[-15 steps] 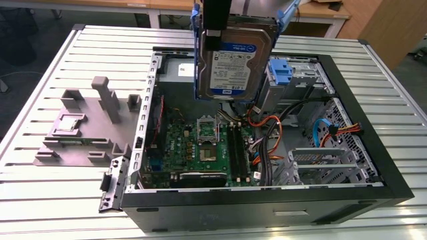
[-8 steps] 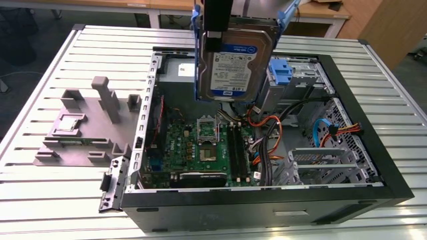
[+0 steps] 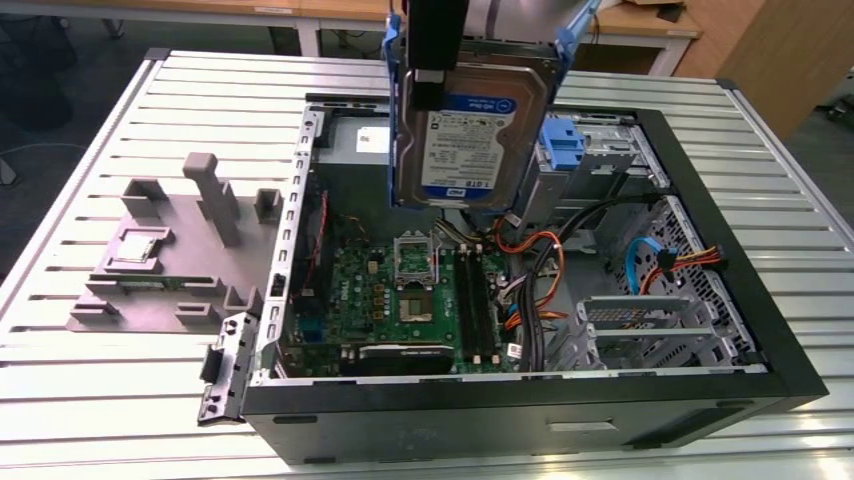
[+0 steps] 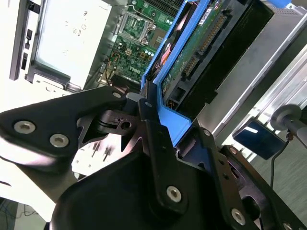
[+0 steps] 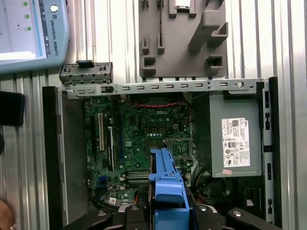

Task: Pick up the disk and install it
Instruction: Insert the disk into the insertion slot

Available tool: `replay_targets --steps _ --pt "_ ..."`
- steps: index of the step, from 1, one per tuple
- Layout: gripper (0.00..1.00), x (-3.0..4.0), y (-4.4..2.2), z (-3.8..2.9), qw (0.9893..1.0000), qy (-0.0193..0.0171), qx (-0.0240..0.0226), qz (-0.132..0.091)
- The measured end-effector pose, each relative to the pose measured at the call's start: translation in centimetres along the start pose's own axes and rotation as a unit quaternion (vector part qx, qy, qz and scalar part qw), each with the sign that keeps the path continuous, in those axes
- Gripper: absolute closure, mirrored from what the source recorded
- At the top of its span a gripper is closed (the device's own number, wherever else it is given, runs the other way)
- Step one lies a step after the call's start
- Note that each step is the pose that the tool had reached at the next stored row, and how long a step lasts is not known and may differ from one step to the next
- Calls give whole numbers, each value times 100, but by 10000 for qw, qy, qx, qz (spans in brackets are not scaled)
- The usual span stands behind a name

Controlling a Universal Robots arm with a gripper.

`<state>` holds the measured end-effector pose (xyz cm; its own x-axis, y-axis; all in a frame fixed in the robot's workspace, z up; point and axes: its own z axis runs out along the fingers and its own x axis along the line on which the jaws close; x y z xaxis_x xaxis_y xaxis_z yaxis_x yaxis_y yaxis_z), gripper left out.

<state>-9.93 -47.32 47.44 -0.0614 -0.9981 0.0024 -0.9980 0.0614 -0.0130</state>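
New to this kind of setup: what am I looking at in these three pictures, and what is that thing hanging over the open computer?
A single robot arm works over a slatted metal table. The exterior view comes from a camera off the arm. Both wrist views come from cameras riding on the arm itself. On the table lies an open computer case with its green motherboard exposed. Beside it, at the exterior view's left, sits a gray fixture. The arm's gripper is shut on the disk, a silver hard drive in a blue plastic frame, held on edge above the case. The second wrist view looks along the black fingers clamping that blue frame. The first wrist view looks straight down into the case.
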Motion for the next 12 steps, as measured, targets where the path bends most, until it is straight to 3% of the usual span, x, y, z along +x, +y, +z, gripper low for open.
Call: replay_targets --steps 12 --pt "63 95 -6 2 10000 0 0 0"
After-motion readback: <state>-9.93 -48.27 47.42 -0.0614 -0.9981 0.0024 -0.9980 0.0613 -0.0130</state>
